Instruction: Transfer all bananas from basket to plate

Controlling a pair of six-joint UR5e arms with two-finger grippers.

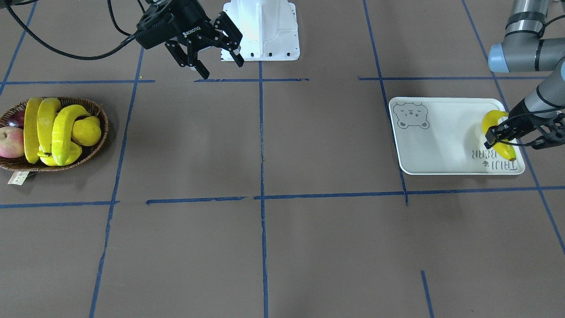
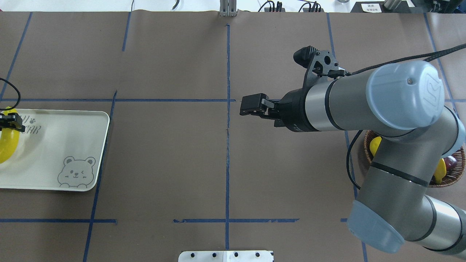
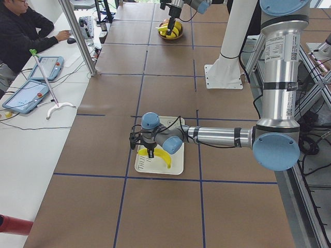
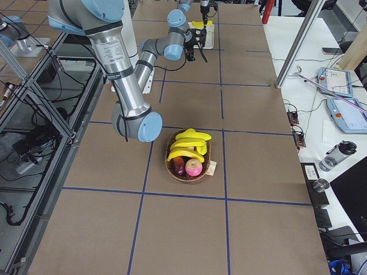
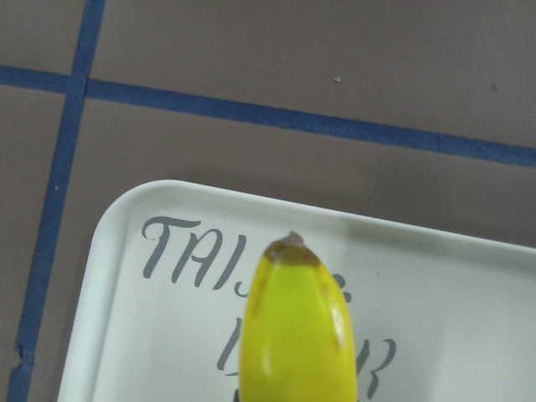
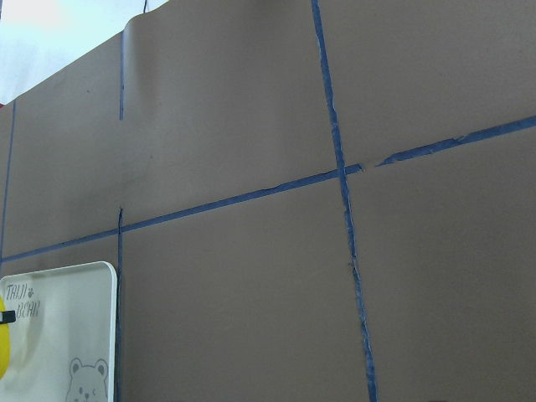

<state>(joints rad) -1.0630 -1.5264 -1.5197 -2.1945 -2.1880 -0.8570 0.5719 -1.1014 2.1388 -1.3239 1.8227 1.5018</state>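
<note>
Since the bananas (image 1: 46,123) look light, firm and slick, I'd grab mid-curve like the left gripper (image 1: 496,137) clamping one banana (image 1: 489,120) at the plate (image 1: 441,141), while the right gripper (image 1: 220,64) is wide open, empty.

At the right edge of your frame, the left gripper (image 1: 496,136) clamped one banana (image 1: 491,120) over the lettered end of the plate (image 1: 441,141). Upper left, you saw the right gripper (image 1: 220,66) hanging with jaws spread. Far left, more bananas (image 1: 46,126) lay in the basket (image 1: 104,132).
</note>
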